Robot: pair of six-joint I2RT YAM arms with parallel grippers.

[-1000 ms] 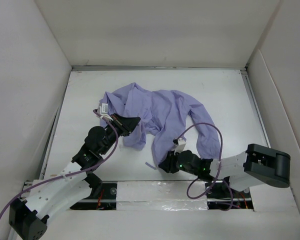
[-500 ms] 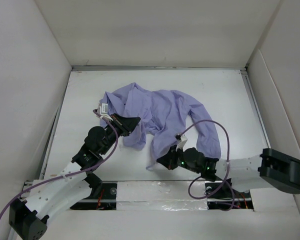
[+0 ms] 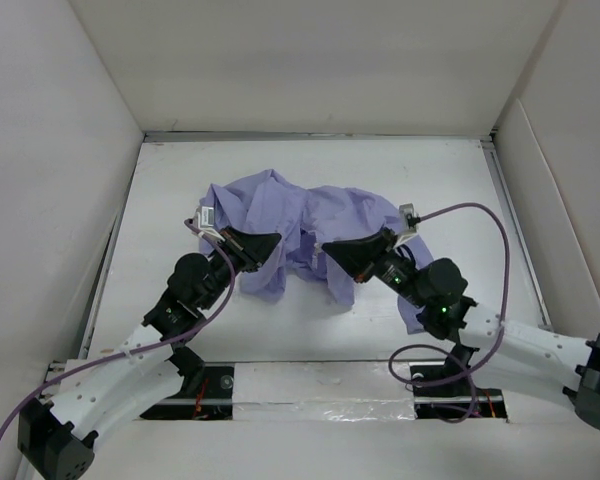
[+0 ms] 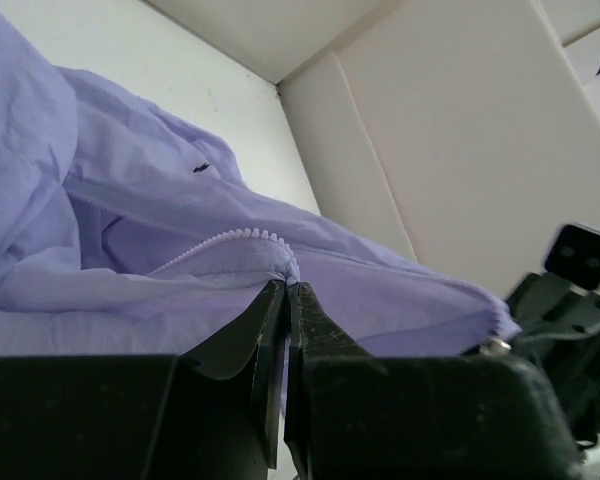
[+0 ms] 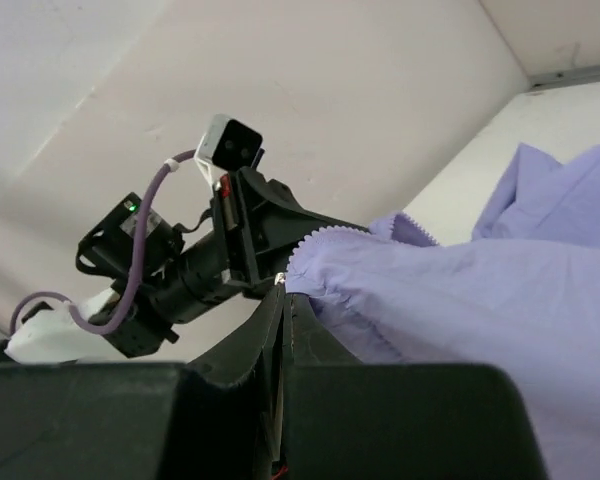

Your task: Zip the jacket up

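The lavender jacket lies crumpled in the middle of the white table. My left gripper is shut on the jacket's left front edge, by a row of zipper teeth. My right gripper is shut on the other front edge, lifted off the table, next to its zipper teeth. The two grippers face each other a short gap apart, with a fold of cloth hanging between them. In the right wrist view the left arm sits just beyond the held edge.
White walls enclose the table on the left, back and right. A purple cable loops above the right arm. A sleeve trails toward the near right.
My right gripper has risen from the near table edge and moved away and up, carrying the jacket's edge with it, until it faces the left gripper. The left arm has held still.
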